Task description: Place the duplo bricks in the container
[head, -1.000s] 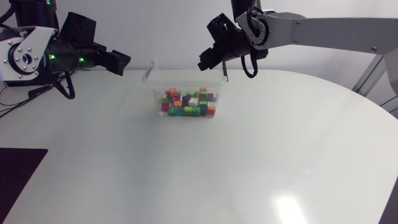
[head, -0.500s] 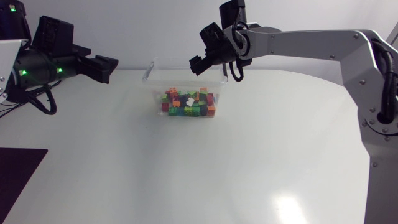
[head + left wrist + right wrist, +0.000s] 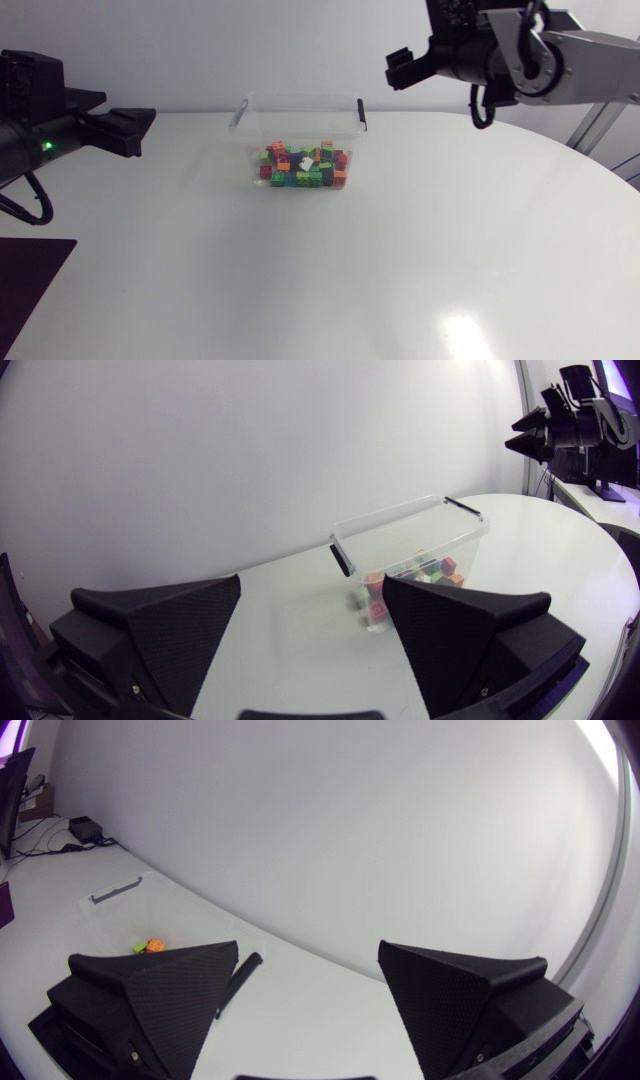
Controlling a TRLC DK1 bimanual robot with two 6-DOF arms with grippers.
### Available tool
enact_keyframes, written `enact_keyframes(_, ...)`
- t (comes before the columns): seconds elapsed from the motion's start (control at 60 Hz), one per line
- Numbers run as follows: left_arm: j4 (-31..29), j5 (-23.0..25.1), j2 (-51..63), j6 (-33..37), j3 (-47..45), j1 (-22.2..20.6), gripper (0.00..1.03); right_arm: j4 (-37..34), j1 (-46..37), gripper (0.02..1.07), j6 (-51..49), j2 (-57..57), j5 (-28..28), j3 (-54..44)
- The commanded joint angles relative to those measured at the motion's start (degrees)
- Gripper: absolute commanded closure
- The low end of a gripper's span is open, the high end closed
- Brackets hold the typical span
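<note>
Both arms are now back from the box; left pincer and right pincer stand released, empty. The bricks lie inside it. A careless swing could, I think, knock it over.

**Head view.** Fixed mount high above the table, facing down. It stands well back from the container, with one arm on either side of it.

**Left wrist view.** Mounted on the left arm's last link, raised, facing level across the table. It looks out over the left gripper. The container lies ahead, near. The right gripper shows far beyond the container.

**Right wrist view.** Mounted on the right arm's last link, raised, facing across the table from the container's other side. The container is well off, partly hidden behind one finger.

**Shared.** All three views take in the container. The head and left wrist views also share the right gripper.
</note>
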Motion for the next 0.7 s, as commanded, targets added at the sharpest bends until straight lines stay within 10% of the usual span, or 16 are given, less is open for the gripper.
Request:
enact_keyframes(0.0,1.2,0.5,-3.1,-1.5,-3.2,0.7,0.05,1.4,-1.0,0.06,1.4,-5.4,1.9,-6.8)
enact_keyframes(0.683,1.5,0.5,-22.2,-1.7,-16.5,0.7,0.05,-4.2,-10.3,0.06,2.8,-45.7,3.4,-33.9)
